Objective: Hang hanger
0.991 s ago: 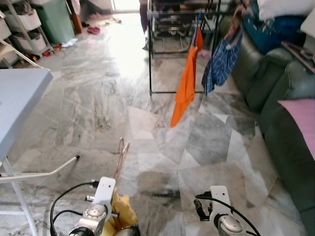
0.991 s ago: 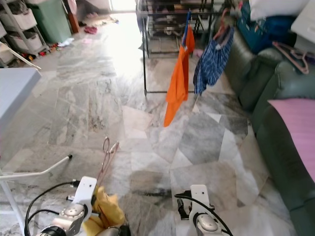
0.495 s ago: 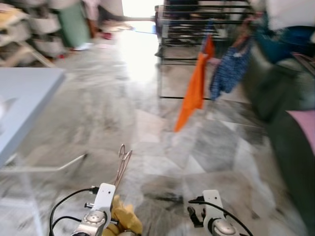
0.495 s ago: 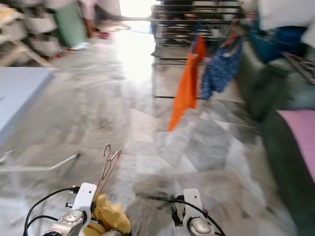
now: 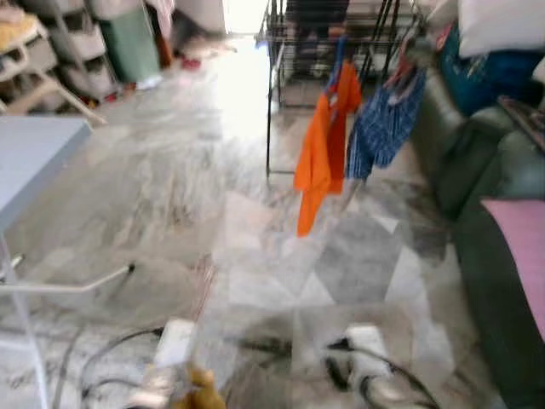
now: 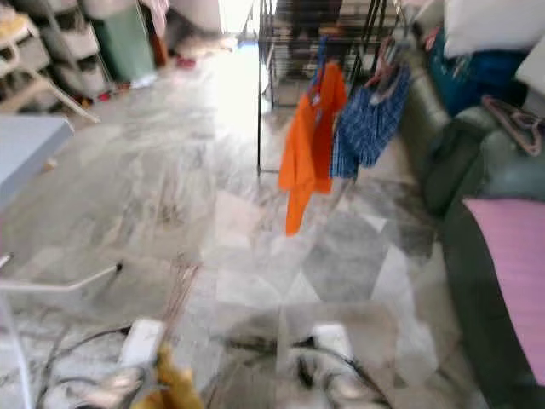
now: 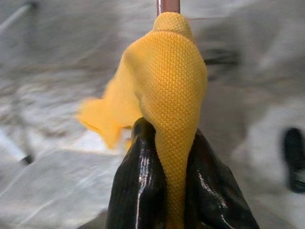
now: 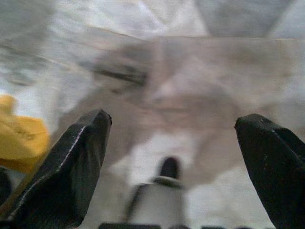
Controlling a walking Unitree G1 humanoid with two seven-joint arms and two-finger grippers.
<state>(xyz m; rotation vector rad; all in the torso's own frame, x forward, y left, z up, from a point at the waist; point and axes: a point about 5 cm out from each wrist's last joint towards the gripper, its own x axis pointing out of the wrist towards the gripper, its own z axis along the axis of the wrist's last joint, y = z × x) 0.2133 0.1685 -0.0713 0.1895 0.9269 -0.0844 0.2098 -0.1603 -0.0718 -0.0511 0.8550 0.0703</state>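
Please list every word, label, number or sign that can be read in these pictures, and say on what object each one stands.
None: no readable text stands on any object.
The head views are blurred by motion, so the shelves and the drying rack are too soft to show any label.
The yellow garment in the left gripper carries no print.

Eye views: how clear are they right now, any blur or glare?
Left and right eye views: motion-blurred, worst at the bottom around the left gripper; glare washes out the floor beside the rack. Left wrist view: yellow garment sharp, background smeared.
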